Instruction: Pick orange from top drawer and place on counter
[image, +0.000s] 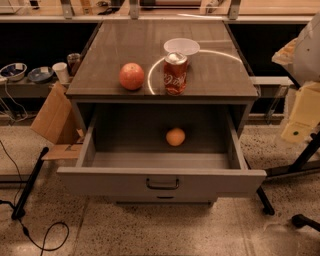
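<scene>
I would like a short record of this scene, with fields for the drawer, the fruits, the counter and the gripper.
top drawer: pulled open
orange: lies on the drawer floor, slightly right of the middle
counter: holds a reddish apple-like fruit, a red soda can and a white bowl behind the can
gripper: in view at the right edge, open
task state: orange not yet picked

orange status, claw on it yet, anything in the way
Claw in view at the right edge, not on the orange. Orange lying free in open top drawer, nothing over it. Counter carries red fruit, soda can, white bowl.
</scene>
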